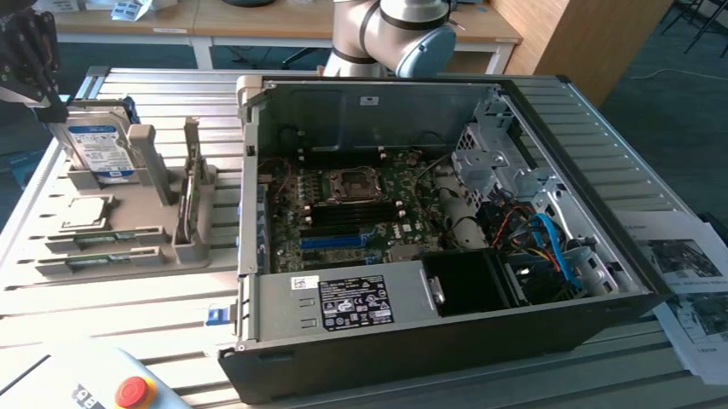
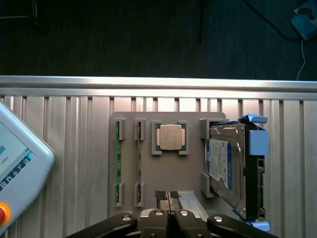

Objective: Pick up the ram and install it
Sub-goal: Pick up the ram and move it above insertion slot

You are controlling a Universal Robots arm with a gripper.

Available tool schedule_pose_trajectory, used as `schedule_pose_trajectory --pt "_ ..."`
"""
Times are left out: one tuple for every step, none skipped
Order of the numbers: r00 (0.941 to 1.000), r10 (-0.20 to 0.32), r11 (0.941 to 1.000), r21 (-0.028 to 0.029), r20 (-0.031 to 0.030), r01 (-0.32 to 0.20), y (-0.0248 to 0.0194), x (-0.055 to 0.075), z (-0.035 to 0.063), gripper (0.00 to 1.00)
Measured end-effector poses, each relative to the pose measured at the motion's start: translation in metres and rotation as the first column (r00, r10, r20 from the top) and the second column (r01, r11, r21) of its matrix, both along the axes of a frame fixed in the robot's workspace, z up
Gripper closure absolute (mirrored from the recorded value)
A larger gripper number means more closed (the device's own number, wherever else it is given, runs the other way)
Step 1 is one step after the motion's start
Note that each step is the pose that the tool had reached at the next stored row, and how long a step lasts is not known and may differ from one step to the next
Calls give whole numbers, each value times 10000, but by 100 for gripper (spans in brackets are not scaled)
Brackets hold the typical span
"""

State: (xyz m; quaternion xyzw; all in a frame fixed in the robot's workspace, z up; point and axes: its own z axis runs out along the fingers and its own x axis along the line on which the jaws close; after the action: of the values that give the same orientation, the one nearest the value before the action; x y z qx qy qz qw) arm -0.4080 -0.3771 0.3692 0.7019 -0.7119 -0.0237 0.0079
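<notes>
Hovers above the grey plastic holder tray [image 2: 148, 171] with gripper [image 2: 169, 196] closed tight, gripping nothing. Leaves both long thin green circuit-board ram sticks [image 2: 118, 156] on edge in the tray's slots — well apart from the open black computer case [image 1: 455, 345]. Pick-up and installing not yet begun.

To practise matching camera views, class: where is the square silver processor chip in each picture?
Exterior view: the processor chip lies on the grey holder at the exterior view's left, in front of the hard drive.
Wrist view: the chip sits between a ram stick and the hard drive.
Shared landmark: the hard drive.
</notes>
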Motion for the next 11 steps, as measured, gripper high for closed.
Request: schedule_pose_trajectory --pt "10000 4 10000 -1 0 -4 0 0 -7 90" --pt "10000 7 10000 -2 0 -7 0 0 -11 90" --pt "10000 8 10000 -4 -2 -8 0 0 -11 90" --pt "10000 8 10000 -3 -1 -8 0 0 -11 90" --pt "10000 8 10000 -3 -1 -8 0 0 -12 90" --pt "10000 9 10000 -3 -1 -9 0 0 -12 90" --pt "10000 23 10000 -2 0 -23 0 0 -13 90" --pt "10000 71 10000 -3 -1 -71 0 0 -13 90" --pt "9999 147 9999 -2 0 -147 0 0 -14 90" --pt "9997 232 9997 -2 0 -232 0 0 -15 90" --pt "9995 324 9995 -2 0 -324 0 0 -15 90"
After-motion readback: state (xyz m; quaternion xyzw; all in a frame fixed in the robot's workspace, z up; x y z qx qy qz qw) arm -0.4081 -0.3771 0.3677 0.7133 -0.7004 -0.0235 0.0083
